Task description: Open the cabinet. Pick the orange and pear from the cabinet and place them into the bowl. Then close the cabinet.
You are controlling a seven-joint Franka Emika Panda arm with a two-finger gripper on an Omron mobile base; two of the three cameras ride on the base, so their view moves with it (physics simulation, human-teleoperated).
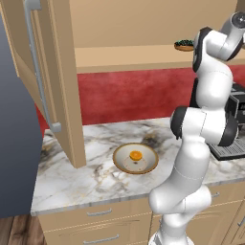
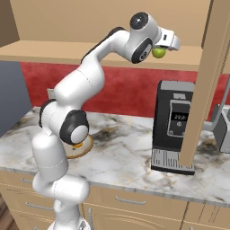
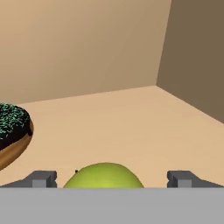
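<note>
The gripper (image 3: 112, 179) is reaching into the open cabinet (image 1: 52, 86), fingers spread wide either side of the pear (image 3: 104, 176) sitting on the shelf, ready to close on it. The orange (image 1: 135, 155) is lying in the bowl (image 1: 143, 167) near the counter's front edge, so the pear is likely next

You are looking at a light tan wooden cabinet shelf (image 3: 131, 127) carrying a yellow-green pear (image 3: 104, 176) and a chocolate-frosted donut with green sprinkles. Below it, a grey-veined white marble counter (image 1: 72, 177) carries a shallow round tan bowl (image 1: 150, 162) and a black and silver coffee machine (image 2: 173, 126).
</note>
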